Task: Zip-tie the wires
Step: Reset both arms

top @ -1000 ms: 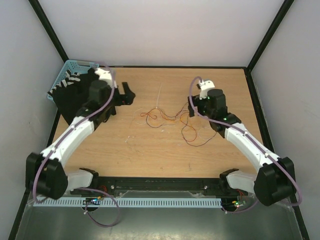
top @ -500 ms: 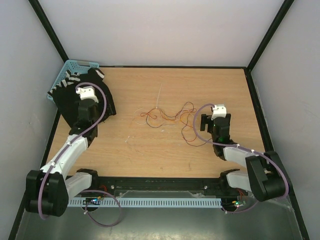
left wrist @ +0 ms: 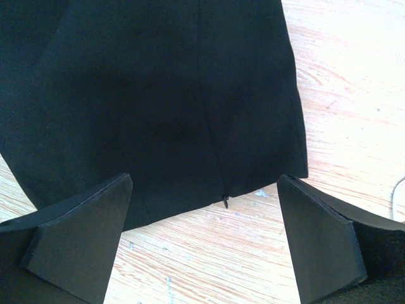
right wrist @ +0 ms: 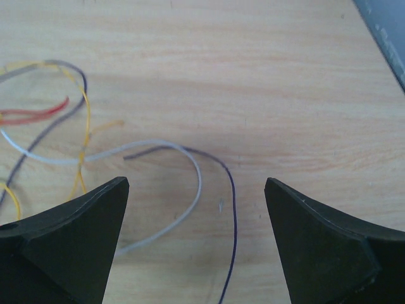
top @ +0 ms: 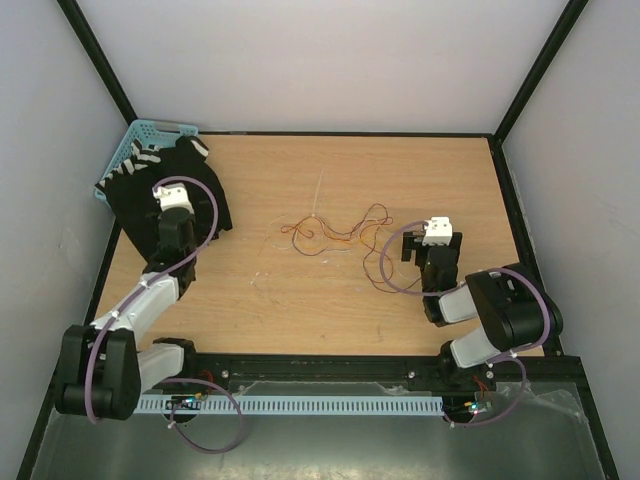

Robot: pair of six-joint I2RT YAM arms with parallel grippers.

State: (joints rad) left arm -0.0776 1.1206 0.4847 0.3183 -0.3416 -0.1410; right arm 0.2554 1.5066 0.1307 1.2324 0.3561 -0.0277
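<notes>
Pulled nearer, the right tool (right wrist: 196,190) stands spread, the wires (top: 335,235) lying just ahead of its tips.

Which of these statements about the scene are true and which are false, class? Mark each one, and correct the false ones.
1. The right pincer is open and empty. True.
2. The wires are tied in a neat bundle. False: they lie loose, spread on the table.
3. The left pincer grips a wire. False: it is open, above a black fabric piece.
4. Some wire strands lie on the table beneath the right pincer. True.
</notes>
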